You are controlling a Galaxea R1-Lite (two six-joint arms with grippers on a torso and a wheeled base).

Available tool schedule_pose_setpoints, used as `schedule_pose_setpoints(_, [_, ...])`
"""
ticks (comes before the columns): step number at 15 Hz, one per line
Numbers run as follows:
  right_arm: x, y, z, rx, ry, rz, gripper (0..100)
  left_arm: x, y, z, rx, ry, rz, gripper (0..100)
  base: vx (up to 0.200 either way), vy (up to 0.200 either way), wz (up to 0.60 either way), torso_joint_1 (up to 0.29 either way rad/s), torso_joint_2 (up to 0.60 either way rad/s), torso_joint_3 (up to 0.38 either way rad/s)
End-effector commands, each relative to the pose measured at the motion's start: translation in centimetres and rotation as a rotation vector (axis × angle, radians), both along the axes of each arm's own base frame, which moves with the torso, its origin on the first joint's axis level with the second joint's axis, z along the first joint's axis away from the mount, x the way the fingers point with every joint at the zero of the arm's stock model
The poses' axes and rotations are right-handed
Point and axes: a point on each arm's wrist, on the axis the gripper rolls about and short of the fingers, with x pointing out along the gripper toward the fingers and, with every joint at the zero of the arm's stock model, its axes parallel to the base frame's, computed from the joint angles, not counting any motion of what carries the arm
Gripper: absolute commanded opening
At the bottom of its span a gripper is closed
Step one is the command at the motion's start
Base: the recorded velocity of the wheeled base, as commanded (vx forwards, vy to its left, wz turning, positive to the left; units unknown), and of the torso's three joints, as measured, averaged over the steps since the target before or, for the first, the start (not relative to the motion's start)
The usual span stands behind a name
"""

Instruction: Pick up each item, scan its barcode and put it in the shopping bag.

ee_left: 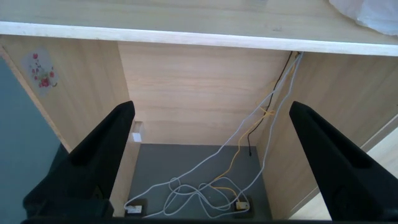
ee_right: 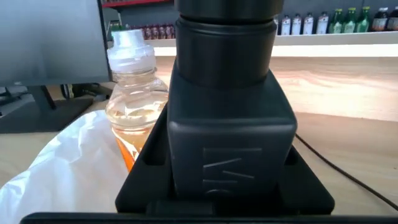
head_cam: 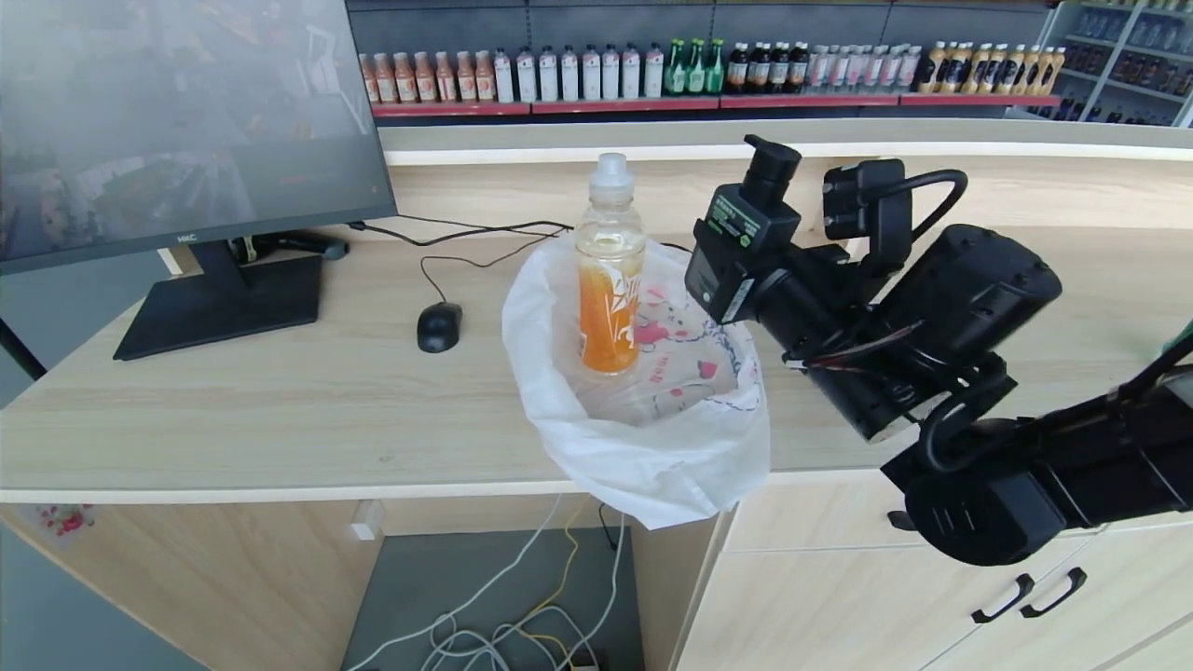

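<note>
Right end effector (head_cam: pixel 800 296): clenched on the black scanner (head_cam: pixel 741 238), as far as the head view lets me judge. Scanner body stands between its wrist camera and the work.

Bottle (head_cam: pixel 610 270): upright inside the white bag (head_cam: pixel 643 457) on the bench (head_cam: pixel 280 391), cap up, long axis vertical. It lies to the right end effector's left and a little beyond it, just beside the scanner's head but apart from it. Nothing grips it.

Left end effector (ee_left: pixel 211 155): released, fingers (ee_left: pixel 102 152) spread wide, low down and facing the cable recess under the bench edge. The bag is up and off to its right, well apart.

Judgement: this item looks bagged. The right arm is much the nearer but its grasp is taken by the scanner, so any fresh pick falls to the left arm, which must first rise above the bench. Risk: the scanner nudging the bottle over.
</note>
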Motion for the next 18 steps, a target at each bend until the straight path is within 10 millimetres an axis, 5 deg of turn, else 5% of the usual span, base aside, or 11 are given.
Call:
schedule_pose_setpoints(1, [1.8,-0.8,1.2,0.025,0.023,-0.020,0,0.0,0.0,0.0,0.000,0.000,0.001,100,0.000,0.000,0.00,0.000,0.00,0.000])
schedule_pose_setpoints(7, [4.5,1.2,1.8,-0.021,0.080,0.023,0,0.0,0.0,0.0,-0.001,-0.001,0.001,100,0.000,0.000,0.00,0.000,0.00,0.000])
schedule_pose_setpoints(18, [6.1,3.6,-2.9,-0.084,0.151,0.038,0,0.0,0.0,0.0,-0.001,0.000,0.001,100,0.000,0.000,0.00,0.000,0.00,0.000])
